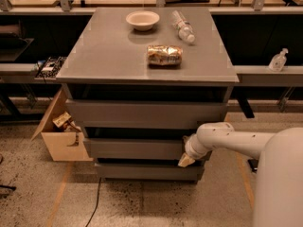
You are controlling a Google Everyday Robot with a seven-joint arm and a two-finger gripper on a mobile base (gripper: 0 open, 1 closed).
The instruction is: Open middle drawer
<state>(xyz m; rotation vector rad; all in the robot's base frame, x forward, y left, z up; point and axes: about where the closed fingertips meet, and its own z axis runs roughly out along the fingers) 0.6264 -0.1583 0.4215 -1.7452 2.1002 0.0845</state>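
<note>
The grey cabinet has three handleless drawers. The middle drawer (137,148) has a wide flat grey front, with a dark gap above it. The top drawer (142,113) juts out further; the bottom drawer (147,170) is below. My white arm reaches in from the right. My gripper (185,159) is at the right end of the middle drawer front, at its lower edge, touching or almost touching it. Its cream fingertip points down-left.
On the cabinet top (104,56) lie a white bowl (142,19), a plastic bottle (182,26) and a foil snack bag (164,55). An open cardboard box (61,131) stands on the floor at the left. A cable (94,202) runs across the floor. Shelves flank both sides.
</note>
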